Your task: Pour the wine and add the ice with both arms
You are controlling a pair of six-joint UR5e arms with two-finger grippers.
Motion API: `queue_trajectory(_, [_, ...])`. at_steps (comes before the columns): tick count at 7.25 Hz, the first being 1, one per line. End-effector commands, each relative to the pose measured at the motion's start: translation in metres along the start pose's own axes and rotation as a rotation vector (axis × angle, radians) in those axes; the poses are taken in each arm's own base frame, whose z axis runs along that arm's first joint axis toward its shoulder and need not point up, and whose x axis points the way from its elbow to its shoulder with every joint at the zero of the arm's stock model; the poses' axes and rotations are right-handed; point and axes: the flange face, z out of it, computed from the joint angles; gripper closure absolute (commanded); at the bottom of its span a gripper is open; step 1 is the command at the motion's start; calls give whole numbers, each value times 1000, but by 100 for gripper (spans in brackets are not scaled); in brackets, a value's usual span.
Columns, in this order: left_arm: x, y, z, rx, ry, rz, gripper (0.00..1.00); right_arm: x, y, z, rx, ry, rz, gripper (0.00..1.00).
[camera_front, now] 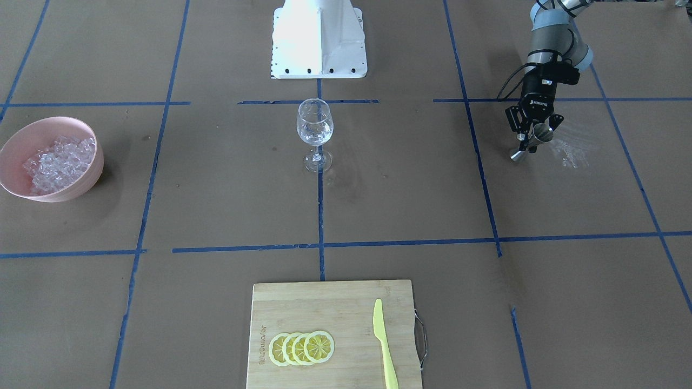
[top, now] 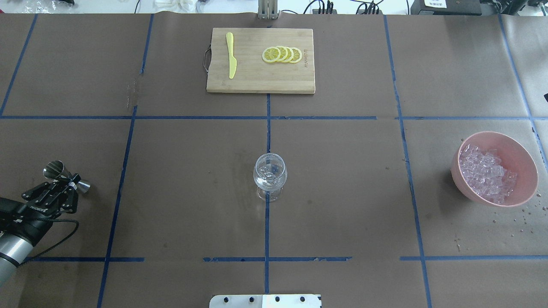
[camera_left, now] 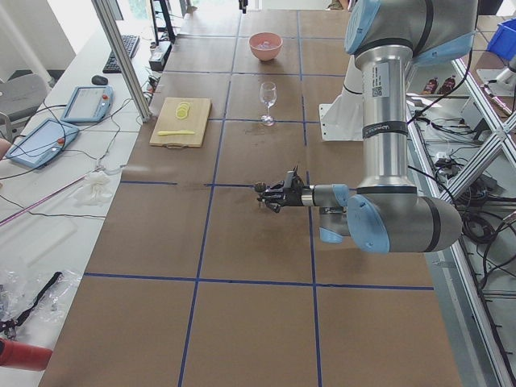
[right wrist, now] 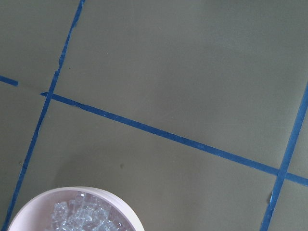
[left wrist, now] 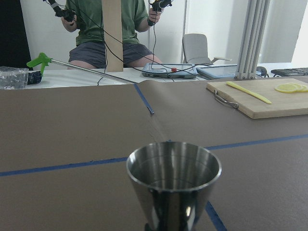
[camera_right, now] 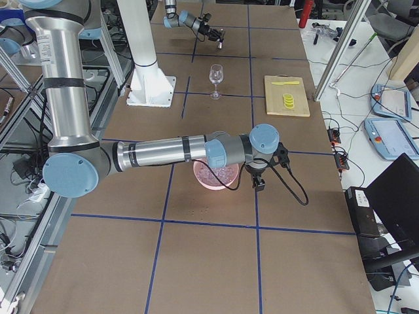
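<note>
The left gripper (top: pixel 68 182) is clenched on the narrow waist of a metal measuring cup (top: pixel 55 169), held above the table (top: pixel 342 192) well to the left of the wine glass (top: pixel 270 174). In the left wrist view the cup's wide end faces up and shows only bright metal inside; no liquid can be made out. The wine glass stands upright at the centre of the table on a tape line, and its contents cannot be determined. The ice (top: pixel 486 173) lies heaped in a pink bowl (top: pixel 524 156) at the right side of the table, well apart from the glass. The right arm (camera_right: pixel 163 152) appears only in the right side view, reaching over the bowl; the right gripper shows below the wrist, its jaws fully open and empty. Handling notes: the cubes are judged hard, light, loose and slippery, and drops on the table near the bowl suggest they are wet. Take one from the top of the heap, pinched across two flat faces. The glass is judged fragile and top-heavy on its thin stem; avoid striking the rim when pouring or dropping ice
</note>
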Motion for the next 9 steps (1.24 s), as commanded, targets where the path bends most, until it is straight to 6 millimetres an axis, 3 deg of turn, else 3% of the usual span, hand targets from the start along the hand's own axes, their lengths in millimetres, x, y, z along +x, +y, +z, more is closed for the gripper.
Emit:
queue_trajectory(1, [0,0,0,6,-5,-1,100,0,1,0,0,-1,-1,0])
queue_trajectory(6, [-3,5,0,0,-7,7,87,0,0,0,0,-1,2,0])
queue_trajectory(9, [-5,8,1,-4,-9,12,85,0,0,0,0,-1,2,0])
